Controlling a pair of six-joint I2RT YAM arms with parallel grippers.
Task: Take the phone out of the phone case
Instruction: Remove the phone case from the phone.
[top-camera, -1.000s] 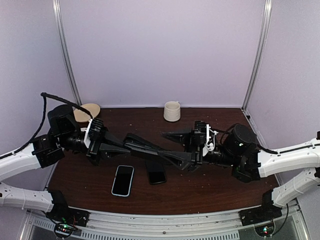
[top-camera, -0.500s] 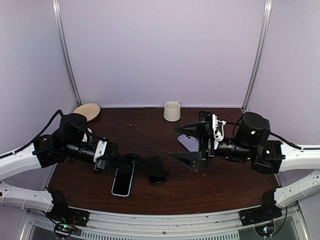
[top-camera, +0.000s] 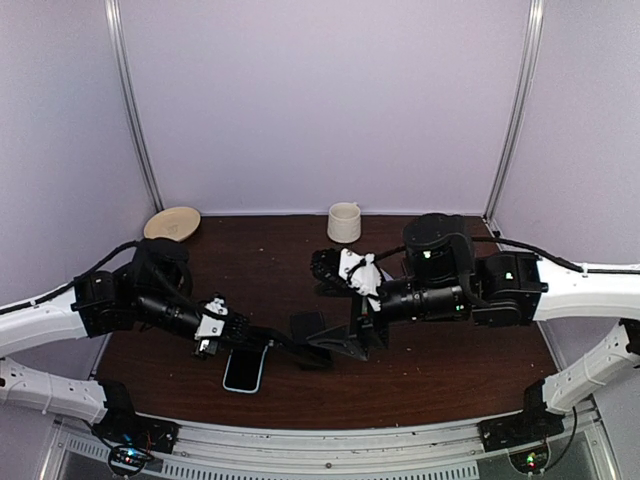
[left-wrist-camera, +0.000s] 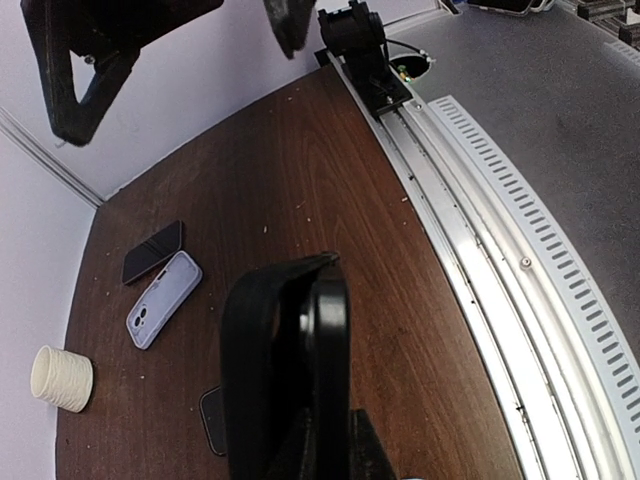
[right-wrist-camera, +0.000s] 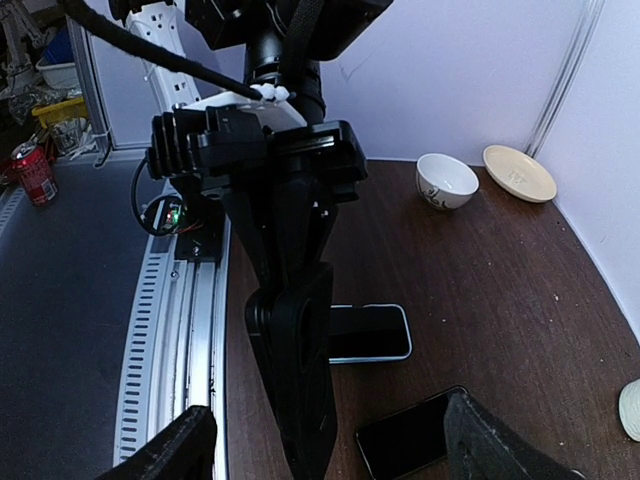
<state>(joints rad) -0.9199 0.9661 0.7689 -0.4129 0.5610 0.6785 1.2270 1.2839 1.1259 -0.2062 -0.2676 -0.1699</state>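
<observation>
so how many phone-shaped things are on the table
4: light-edged phone by the left end effector, dark phone mid-table, lavender case beside a second dark phone farther right. Arms may hide more.

I have the left arm (top-camera: 60, 315) reaching in from the left edge of the bench, low over its near side, wrist turned toward the middle. The left tool (top-camera: 290, 345) is clamped tight, its fingers (left-wrist-camera: 270, 360) nearly together with only a slight gap. The right arm (top-camera: 570, 290) comes across from the right edge. The right tool (top-camera: 316, 305) faces the left one with its jaws spread wide, one finger above the other, and the left tool's tip sits close by them.
</observation>
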